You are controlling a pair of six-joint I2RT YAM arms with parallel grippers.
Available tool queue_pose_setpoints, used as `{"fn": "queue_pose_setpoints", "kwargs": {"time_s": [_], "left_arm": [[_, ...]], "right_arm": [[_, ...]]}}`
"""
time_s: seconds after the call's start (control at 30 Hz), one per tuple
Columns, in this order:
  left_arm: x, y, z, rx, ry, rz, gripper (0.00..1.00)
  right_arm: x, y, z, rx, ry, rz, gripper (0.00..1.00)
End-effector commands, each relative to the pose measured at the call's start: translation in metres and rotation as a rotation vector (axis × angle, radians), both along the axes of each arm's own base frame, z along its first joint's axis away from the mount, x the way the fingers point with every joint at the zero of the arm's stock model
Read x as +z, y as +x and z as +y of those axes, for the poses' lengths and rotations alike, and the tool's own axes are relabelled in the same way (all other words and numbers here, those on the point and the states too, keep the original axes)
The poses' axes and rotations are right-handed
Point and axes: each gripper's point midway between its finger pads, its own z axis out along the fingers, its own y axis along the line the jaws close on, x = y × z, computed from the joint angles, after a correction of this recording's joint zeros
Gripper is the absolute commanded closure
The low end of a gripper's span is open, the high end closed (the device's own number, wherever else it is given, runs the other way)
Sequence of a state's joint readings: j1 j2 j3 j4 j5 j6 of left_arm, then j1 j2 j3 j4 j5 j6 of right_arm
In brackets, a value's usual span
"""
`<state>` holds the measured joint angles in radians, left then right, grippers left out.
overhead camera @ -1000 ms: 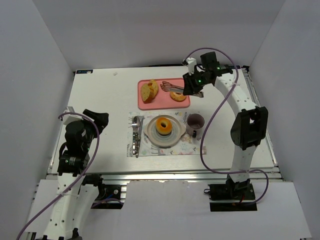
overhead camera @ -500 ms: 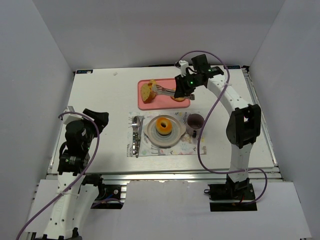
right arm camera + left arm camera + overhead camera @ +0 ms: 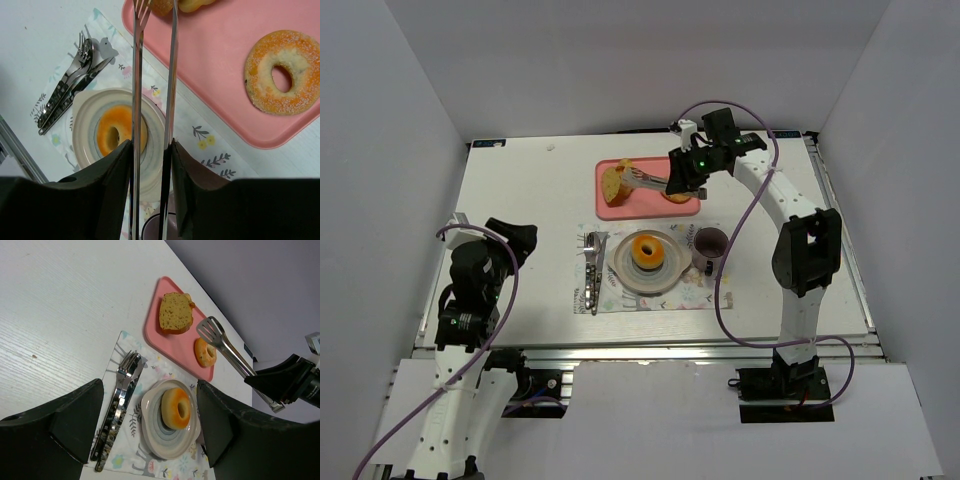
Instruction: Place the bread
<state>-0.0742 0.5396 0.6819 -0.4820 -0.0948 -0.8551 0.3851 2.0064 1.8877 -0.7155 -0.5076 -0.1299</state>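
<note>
The bread (image 3: 648,252) (image 3: 177,407) (image 3: 120,117), a deep orange-golden ring, lies on the round plate (image 3: 624,276) (image 3: 155,440) (image 3: 82,135) on the placemat. My right gripper (image 3: 680,184) (image 3: 150,145) hovers over the pink tray (image 3: 650,206) (image 3: 215,60), shut on metal tongs (image 3: 645,178) (image 3: 225,345) (image 3: 172,75). The tongs' tips reach toward the loaf chunk (image 3: 617,180) (image 3: 175,312) and hold nothing. My left gripper (image 3: 512,238) (image 3: 150,385) stands open and empty at the left, well away from the plate.
A paler sugared ring (image 3: 676,193) (image 3: 205,352) (image 3: 281,72) lies on the pink tray, right of the loaf chunk. A fork and knife (image 3: 593,270) (image 3: 117,405) (image 3: 70,85) lie left of the plate. A purple mug (image 3: 710,243) stands right of the plate.
My right arm has swung left with the tongs, bringing their tips from mid-tray to the loaf chunk. It has held still for the last half second. The left arm has not moved.
</note>
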Motion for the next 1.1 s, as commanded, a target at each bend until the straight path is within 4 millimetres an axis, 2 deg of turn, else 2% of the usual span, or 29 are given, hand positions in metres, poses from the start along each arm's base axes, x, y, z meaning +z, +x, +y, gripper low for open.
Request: {"fn": "queue_pose_setpoints", "kwargs": {"time_s": [0.0,0.13,0.27,0.5,0.7,0.77,0.8,0.87,0.9,0.93,0.97,1.0,1.03,1.07], "left_arm": [[0.006,-0.002,0.003,0.014,0.003,-0.009,0.16],[0.007,-0.004,0.003,0.017,0.000,-0.010,0.16],[0.007,-0.006,0.005,0.025,-0.001,-0.015,0.16],[0.004,-0.007,0.004,0.022,-0.007,-0.021,0.16],[0.004,-0.006,0.002,0.015,-0.011,-0.027,0.16],[0.006,-0.006,0.003,0.020,-0.009,-0.030,0.16],[0.006,-0.007,0.003,0.020,-0.008,-0.031,0.16],[0.007,-0.007,0.004,0.023,-0.006,-0.032,0.16],[0.008,-0.007,0.004,0.025,-0.008,-0.037,0.16],[0.006,-0.007,0.004,0.024,-0.011,-0.034,0.16],[0.006,-0.007,0.004,0.023,-0.013,-0.035,0.16],[0.006,-0.007,0.003,0.024,-0.018,-0.043,0.16],[0.005,-0.007,0.003,0.022,-0.020,-0.043,0.16],[0.003,-0.007,0.002,0.018,-0.024,-0.040,0.16]], "right_arm": [[0.019,0.009,0.011,0.004,0.049,-0.050,0.59],[0.020,0.012,0.005,-0.017,0.015,-0.080,0.59],[0.020,0.015,-0.011,-0.030,-0.005,-0.097,0.59],[0.020,0.026,-0.053,-0.108,-0.024,-0.100,0.59],[0.018,0.030,-0.077,-0.160,-0.050,-0.107,0.60],[0.018,0.037,-0.092,-0.217,-0.096,-0.135,0.60],[0.011,0.041,-0.110,-0.273,-0.139,-0.131,0.60],[0.009,0.045,-0.132,-0.347,-0.170,-0.138,0.60],[0.009,0.050,-0.156,-0.415,-0.196,-0.145,0.60],[-0.002,0.048,-0.168,-0.454,-0.211,-0.120,0.60],[-0.004,0.048,-0.181,-0.485,-0.216,-0.116,0.60],[0.004,0.053,-0.203,-0.540,-0.205,-0.151,0.60],[-0.011,0.046,-0.213,-0.563,-0.213,-0.127,0.61],[-0.014,0.045,-0.222,-0.581,-0.215,-0.141,0.61]]}}
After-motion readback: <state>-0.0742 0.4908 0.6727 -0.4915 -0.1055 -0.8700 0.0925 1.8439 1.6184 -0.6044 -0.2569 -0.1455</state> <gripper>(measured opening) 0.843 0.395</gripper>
